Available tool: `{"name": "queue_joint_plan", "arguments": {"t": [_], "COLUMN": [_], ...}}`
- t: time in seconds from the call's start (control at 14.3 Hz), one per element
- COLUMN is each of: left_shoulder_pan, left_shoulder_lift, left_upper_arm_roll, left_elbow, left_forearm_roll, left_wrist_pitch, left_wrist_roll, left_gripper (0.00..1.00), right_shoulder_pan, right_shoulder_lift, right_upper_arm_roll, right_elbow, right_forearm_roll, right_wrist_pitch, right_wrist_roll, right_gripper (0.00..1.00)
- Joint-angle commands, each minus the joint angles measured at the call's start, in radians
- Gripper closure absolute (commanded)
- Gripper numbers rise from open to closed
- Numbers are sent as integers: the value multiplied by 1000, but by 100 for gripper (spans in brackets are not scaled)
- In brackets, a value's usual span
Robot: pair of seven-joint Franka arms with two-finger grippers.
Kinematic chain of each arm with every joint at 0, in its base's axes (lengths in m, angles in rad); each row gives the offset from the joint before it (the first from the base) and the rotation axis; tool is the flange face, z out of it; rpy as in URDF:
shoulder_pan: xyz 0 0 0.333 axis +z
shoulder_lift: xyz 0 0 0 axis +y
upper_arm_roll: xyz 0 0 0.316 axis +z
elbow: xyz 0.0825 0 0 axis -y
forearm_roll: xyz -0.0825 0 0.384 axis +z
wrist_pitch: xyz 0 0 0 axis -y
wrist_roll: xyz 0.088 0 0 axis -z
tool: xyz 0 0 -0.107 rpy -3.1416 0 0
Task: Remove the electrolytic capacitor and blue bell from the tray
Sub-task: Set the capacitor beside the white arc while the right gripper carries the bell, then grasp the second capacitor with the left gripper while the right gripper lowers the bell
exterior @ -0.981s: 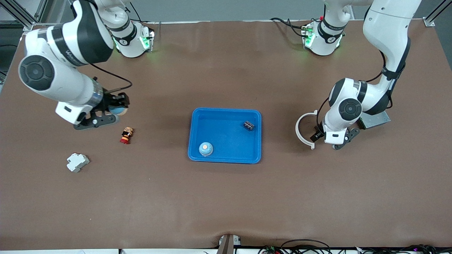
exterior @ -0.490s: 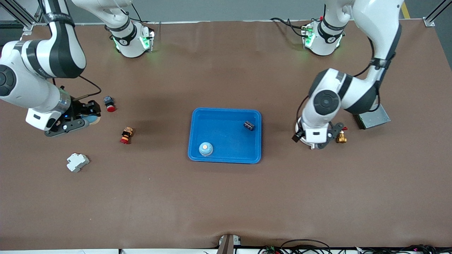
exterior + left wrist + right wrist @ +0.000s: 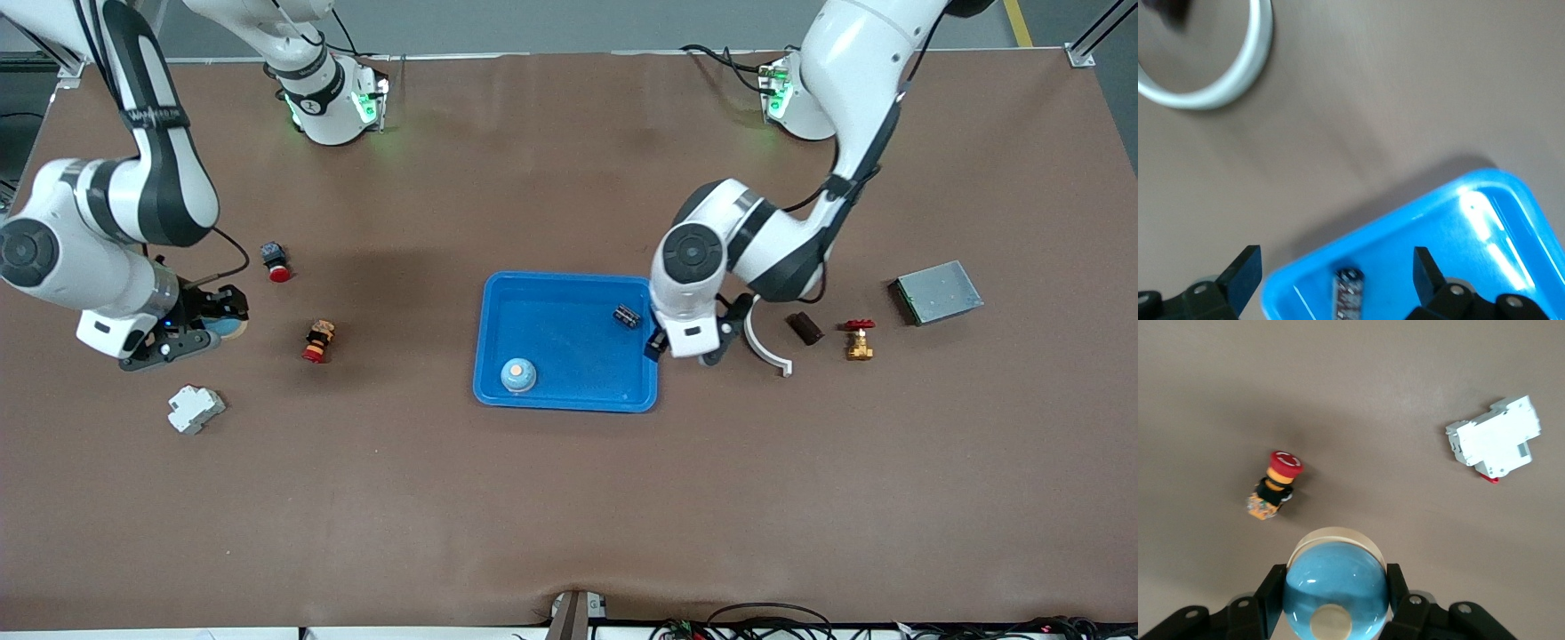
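Fingers first: those of my right gripper [image 3: 1335, 603] are clamped on a blue bell [image 3: 1335, 587], up over the table toward the right arm's end, well apart from the blue tray [image 3: 567, 404]. Those of my left gripper [image 3: 1335, 280] stand wide apart with nothing between them, over the tray's edge at the left arm's end, just short of the capacitor [image 3: 1349, 300].

Taking the tray as my landmark, from the front camera outward: a white breaker [image 3: 195, 408] lies well off toward the right arm's end, about level with the tray's nearer rim. Inside the tray, a second bell [image 3: 518, 374] sits in the nearer part, toward the right arm's end. A small red-capped figure [image 3: 318, 341] lies between tray and my right gripper. Toward the left arm's end, just beside the tray, lies a white ring piece [image 3: 765, 345], then a dark brown block [image 3: 805, 328], a brass valve [image 3: 858, 340] and a grey box [image 3: 937, 292]. The capacitor lies in the tray's farther corner, at the left arm's end. Farthest, a red push button [image 3: 276, 262] sits toward the right arm's end.
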Motion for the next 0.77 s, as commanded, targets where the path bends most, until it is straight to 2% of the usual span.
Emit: {"name": "queue_joint_plan", "arguments": {"t": [0.0, 0.35, 0.56, 0.63, 0.7], "left_shoulder_pan": [-51, -108, -108, -110, -111], "left_shoulder_lift": [77, 134, 168, 176, 177], "left_upper_arm_roll": [11, 18, 18, 18, 18], "left_elbow": [73, 71, 71, 71, 71], "left_forearm_roll": [0, 7, 7, 7, 7], "left_wrist_pitch": [-12, 11, 50, 67, 75], "left_wrist_roll": [-66, -144, -152, -153, -153], "left_gripper": [0, 0, 0, 1, 10], "right_shoulder_pan": [-26, -50, -57, -58, -60], "right_shoulder_lift": [86, 192, 215, 223, 232], "right_upper_arm_roll": [19, 19, 20, 20, 20], "right_elbow": [39, 45, 45, 45, 45], "right_forearm_roll": [-15, -13, -13, -12, -10], "right_wrist_pitch": [16, 119, 125, 131, 139], "right_wrist_roll": [-10, -8, -8, -8, -8], "right_gripper": [81, 80, 79, 78, 78]}}
